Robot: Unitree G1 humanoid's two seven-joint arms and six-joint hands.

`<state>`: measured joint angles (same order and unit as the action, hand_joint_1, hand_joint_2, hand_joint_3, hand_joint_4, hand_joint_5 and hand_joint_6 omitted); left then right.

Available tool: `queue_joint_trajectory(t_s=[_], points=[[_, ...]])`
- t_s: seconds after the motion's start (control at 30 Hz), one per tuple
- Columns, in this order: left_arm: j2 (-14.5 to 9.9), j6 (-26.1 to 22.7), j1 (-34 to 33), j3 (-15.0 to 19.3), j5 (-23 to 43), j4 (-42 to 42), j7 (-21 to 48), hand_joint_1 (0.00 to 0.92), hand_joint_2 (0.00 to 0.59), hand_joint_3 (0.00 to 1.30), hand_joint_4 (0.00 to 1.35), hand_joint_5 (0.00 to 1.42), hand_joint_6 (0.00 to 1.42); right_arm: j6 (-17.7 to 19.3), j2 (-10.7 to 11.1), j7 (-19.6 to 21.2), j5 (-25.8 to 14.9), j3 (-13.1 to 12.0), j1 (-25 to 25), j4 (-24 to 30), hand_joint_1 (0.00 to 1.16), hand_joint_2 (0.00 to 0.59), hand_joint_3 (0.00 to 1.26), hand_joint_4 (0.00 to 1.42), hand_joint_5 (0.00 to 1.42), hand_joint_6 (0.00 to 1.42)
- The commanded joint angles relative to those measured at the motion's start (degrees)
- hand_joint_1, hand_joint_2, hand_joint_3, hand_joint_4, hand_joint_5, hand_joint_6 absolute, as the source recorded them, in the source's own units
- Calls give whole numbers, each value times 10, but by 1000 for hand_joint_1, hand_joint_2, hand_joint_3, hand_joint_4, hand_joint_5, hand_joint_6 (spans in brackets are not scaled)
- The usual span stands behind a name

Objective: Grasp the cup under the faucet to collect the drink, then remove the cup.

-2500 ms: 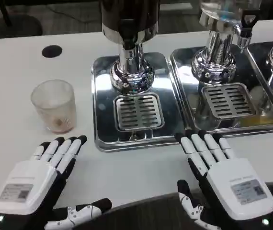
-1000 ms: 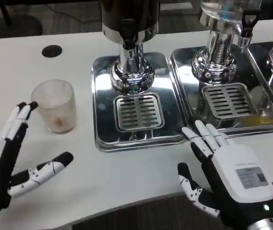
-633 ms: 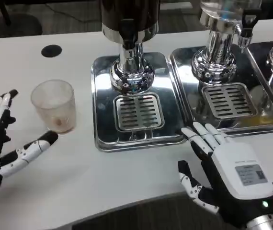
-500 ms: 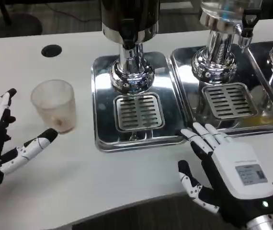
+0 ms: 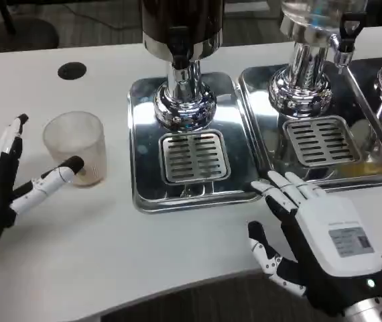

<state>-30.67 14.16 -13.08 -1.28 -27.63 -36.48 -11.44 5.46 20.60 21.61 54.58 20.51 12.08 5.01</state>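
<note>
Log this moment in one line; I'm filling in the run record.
stage: reaching | left robot hand: open beside cup, thumb near its base | right robot hand: open by tray | cup: on table, not under faucet

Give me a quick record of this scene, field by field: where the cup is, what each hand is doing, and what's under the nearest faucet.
cup: frosted cup upright on the white table, left of the drip tray
left hand: left hand open, fingers left of the cup, thumb in front of it, no firm grip visible
right hand: right hand open, palm down, near the tray's front edge
under faucet: faucet over a bare grate
task state: cup not yet under faucet
</note>
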Motion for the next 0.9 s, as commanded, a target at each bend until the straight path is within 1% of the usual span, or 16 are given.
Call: queue_joint_trajectory(t_s=[0.03, 0.27, 0.53, 0.57, 0.63, 0.7, 0.8, 0.9], points=[[-5, 3, -47, -15, -3, -59, -8, 28, 26, 4, 0, 73, 254, 6, -4, 11, -3, -1, -3, 0, 462, 521, 280, 141, 133, 207], [-3, 23, -109, -33, 3, -151, -15, 46, 32, 20, 9, 100, 255, 6, -6, 13, -1, 0, -4, 2, 449, 525, 291, 142, 133, 210], [-2, 55, -155, -65, 0, -213, -10, 61, 39, 20, 49, 136, 268, 7, -9, 12, -2, 0, -1, 6, 439, 523, 300, 142, 133, 212], [-1, 56, -161, -68, 0, -218, -8, 63, 40, 20, 52, 137, 268, 6, -10, 13, -1, 1, -1, 7, 438, 523, 300, 142, 133, 212], [-2, 59, -171, -80, -6, -226, -9, 104, 42, 3, 54, 141, 268, 6, -11, 11, -1, 2, -3, 5, 438, 521, 301, 142, 133, 214], [-2, 57, -181, -93, -14, -228, -3, 110, 38, 0, 40, 141, 268, 6, -13, 11, -2, 2, -5, 4, 439, 516, 303, 142, 133, 223], [1, 45, -195, -107, -14, -241, 8, 109, 29, 0, 25, 141, 268, 12, -13, 8, -11, 1, -7, 2, 440, 514, 307, 142, 133, 227], [4, 39, -208, -118, -13, -260, 10, 109, 29, 0, 13, 133, 268, 14, -13, 8, -12, 1, -7, 2, 440, 513, 310, 142, 133, 228]])
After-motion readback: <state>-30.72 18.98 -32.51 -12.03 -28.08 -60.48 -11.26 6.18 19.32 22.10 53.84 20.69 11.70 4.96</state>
